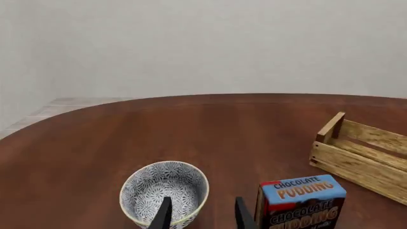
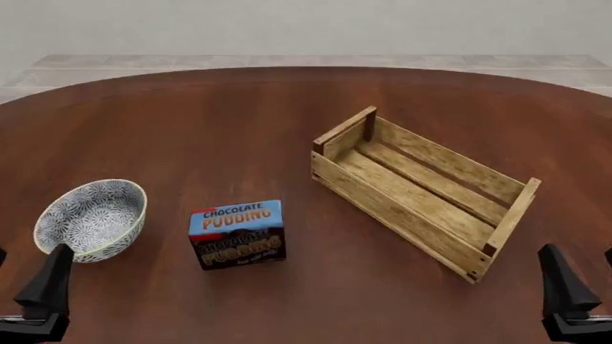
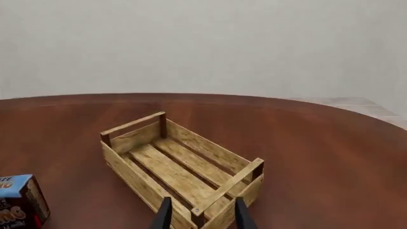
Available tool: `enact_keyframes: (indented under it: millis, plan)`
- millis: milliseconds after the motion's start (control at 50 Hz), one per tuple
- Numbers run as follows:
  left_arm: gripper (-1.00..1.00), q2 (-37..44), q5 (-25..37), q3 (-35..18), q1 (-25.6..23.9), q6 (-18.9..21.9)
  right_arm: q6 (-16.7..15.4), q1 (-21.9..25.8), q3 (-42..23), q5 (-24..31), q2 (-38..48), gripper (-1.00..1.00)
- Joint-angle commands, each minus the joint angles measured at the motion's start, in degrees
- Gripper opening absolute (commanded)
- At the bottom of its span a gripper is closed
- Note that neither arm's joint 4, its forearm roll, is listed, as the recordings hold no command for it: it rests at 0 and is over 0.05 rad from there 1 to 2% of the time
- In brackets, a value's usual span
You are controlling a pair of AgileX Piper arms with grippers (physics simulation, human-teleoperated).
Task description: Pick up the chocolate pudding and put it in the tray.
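Note:
The chocolate pudding is a small carton with a light-blue top band and a dark brown lower part. It stands upright on the table, left of the tray, a long light-wood slatted crate lying at an angle. An edge of the pudding also shows in the right wrist view. My left gripper is open and holds nothing, near the table's front left, just short of the bowl. My right gripper is open and holds nothing at the front right, facing the tray's near end.
A round grey-patterned bowl sits left of the pudding, directly ahead of my left gripper. The round dark wood table stretches away behind all three objects. Pale floor tiles and a plain wall lie beyond it.

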Motion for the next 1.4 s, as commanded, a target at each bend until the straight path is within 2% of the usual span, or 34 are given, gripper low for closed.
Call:
enact_keyframes:
  millis: [20, 220, 400, 480, 500, 540, 600, 760, 780, 840, 860, 880, 920, 940, 960, 980, 1000, 1020, 1080, 1100, 1140, 1200, 1300, 1400]
  plan:
    - [1.00, 0.3, -0.1, -0.2, 0.0, 0.0, -0.4, 0.1, -0.1, -0.2, 0.7, 1.00]
    - [1.00, 0.3, -0.1, -0.2, 0.0, 0.0, -0.8, 0.7, -0.1, -1.8, 2.2, 1.00]
    - [1.00, 0.3, -0.1, -0.2, 0.0, 0.0, -0.6, 0.9, -0.4, -0.9, 1.4, 1.00]
    - [1.00, 0.3, -0.1, -0.2, 0.0, 0.0, 1.0, 0.3, -2.8, 0.2, 2.3, 1.00]
    - [1.00, 0.3, -0.1, -0.2, 0.0, 0.0, 2.9, 1.4, -4.0, 1.3, 2.3, 1.00]
    - [1.00, 0.3, -0.1, -0.2, 0.0, 0.0, 2.3, 1.4, -6.2, 2.3, 3.5, 1.00]
    - [1.00, 0.3, -0.1, -0.2, 0.0, 0.0, 3.8, 2.0, -8.1, 2.5, 5.6, 1.00]
    - [1.00, 0.3, -0.1, -0.2, 0.0, 0.0, -0.4, 2.6, -17.4, 7.5, 7.7, 1.00]
    - [1.00, 0.3, -0.1, -0.2, 0.0, 0.0, -1.1, 1.5, -19.3, 7.4, 11.3, 1.00]
    - [1.00, 0.3, -0.1, -0.2, 0.0, 0.0, -1.1, 1.5, -19.3, 7.4, 11.3, 1.00]
    - [1.00, 0.3, -0.1, -0.2, 0.0, 0.0, -2.1, 1.8, -20.8, 7.6, 14.8, 1.00]
    - [1.00, 0.3, -0.1, -0.2, 0.0, 0.0, -0.7, 2.8, -23.1, 8.2, 16.2, 1.00]
    - [1.00, 0.3, -0.1, -0.2, 0.0, 0.0, -0.2, 3.5, -24.6, 8.4, 18.9, 1.00]
    - [1.00, 0.3, -0.1, -0.2, 0.0, 0.0, -3.0, 4.2, -26.2, 8.4, 19.5, 1.00]
    - [1.00, 0.3, -0.1, -0.2, 0.0, 0.0, -3.0, 4.2, -26.2, 8.4, 19.5, 1.00]
    - [1.00, 0.3, -0.1, -0.2, 0.0, 0.0, -5.3, 4.5, -27.5, 8.2, 21.1, 1.00]
    - [1.00, 0.3, -0.1, -0.2, 0.0, 0.0, -6.9, 5.3, -28.3, 8.0, 21.4, 1.00]
    - [1.00, 0.3, -0.1, -0.2, 0.0, 0.0, -6.5, 7.1, -31.0, 8.3, 25.2, 1.00]
    - [1.00, 0.3, -0.1, -0.2, 0.0, 0.0, -6.2, 7.8, -32.0, 8.3, 26.3, 1.00]
    - [1.00, 0.3, -0.1, -0.2, 0.0, 0.0, -9.1, 9.0, -34.6, 8.6, 29.0, 1.00]
    - [1.00, 0.3, -0.1, -0.2, 0.0, 0.0, -11.5, 11.3, -37.3, 9.0, 31.1, 1.00]
    - [1.00, 0.3, -0.1, -0.2, 0.0, 0.0, -10.4, 13.1, -40.3, 9.9, 33.8, 1.00]
    - [1.00, 0.3, -0.1, -0.2, 0.0, 0.0, -14.2, 18.6, -46.6, 10.3, 40.5, 1.00]
    - [1.00, 0.3, -0.1, -0.2, 0.0, 0.0, -15.9, 23.7, -52.0, 10.8, 46.5, 1.00]
